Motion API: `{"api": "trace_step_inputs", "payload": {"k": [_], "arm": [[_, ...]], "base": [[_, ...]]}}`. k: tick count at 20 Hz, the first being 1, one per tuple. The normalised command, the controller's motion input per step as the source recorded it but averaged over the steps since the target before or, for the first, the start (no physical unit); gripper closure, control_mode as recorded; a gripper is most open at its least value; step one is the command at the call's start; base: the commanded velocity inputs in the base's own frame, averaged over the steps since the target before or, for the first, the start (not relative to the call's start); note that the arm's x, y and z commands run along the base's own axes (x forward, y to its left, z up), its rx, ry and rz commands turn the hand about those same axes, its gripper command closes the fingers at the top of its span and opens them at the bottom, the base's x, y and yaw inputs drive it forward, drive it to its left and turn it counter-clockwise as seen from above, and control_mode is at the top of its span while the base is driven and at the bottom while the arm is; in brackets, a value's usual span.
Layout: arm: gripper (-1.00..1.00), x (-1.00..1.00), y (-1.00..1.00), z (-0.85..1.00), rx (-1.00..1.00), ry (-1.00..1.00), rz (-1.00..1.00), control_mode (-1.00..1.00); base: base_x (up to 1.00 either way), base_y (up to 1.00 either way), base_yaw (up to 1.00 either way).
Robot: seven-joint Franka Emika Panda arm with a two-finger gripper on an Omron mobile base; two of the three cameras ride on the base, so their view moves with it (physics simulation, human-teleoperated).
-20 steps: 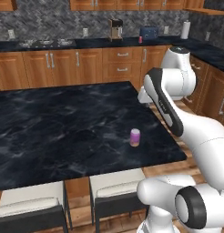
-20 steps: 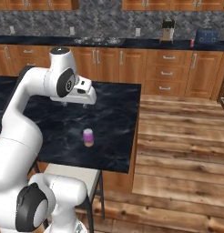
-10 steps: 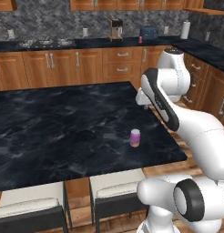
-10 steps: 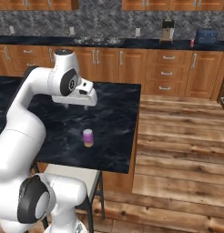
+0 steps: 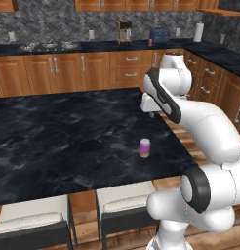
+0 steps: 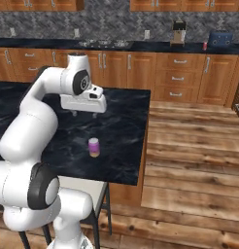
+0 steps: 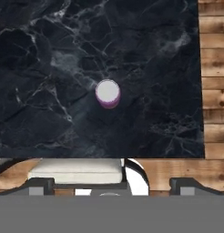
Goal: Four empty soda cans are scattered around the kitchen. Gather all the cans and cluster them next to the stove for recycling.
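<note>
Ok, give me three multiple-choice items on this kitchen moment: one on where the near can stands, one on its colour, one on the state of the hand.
1. Where does the can stand?
A. on the black island counter, near its stool-side edge
B. on the wood floor
C. beside the stove on the back counter

2. What colour is that can's body?
A. green
B. pinkish purple above an orange base
C. blue

3. How is the hand?
A. shut on the can
B. open, held above the counter, apart from the can
C. resting on a stool

Key: 1 A, both base views show it upright on the island. 2 B, the right base view shows the purple side and orange foot. 3 B, the hand view shows the can well ahead of the fingertips, untouched.
</note>
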Motion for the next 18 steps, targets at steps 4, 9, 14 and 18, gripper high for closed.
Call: {"api": "trace_step_inputs", "payload": {"k": [4, 9, 14, 18], "arm": [[-1.0, 0.2, 0.03, -0.27, 0.0, 0.02, 0.0, -1.0], [-1.0, 0.22, 0.05, -0.39, 0.0, 0.0, 0.0, -1.0], [-1.0, 0.19, 0.06, -0.43, -0.03, 0.0, 0.0, -1.0], [-1.0, 0.16, 0.08, -0.43, -0.05, -0.05, 0.0, -1.0]], "base": [[0.0, 0.0, 0.0], [0.0, 0.0, 0.0], [0.0, 0.0, 0.0], [0.0, 0.0, 0.0]]}}
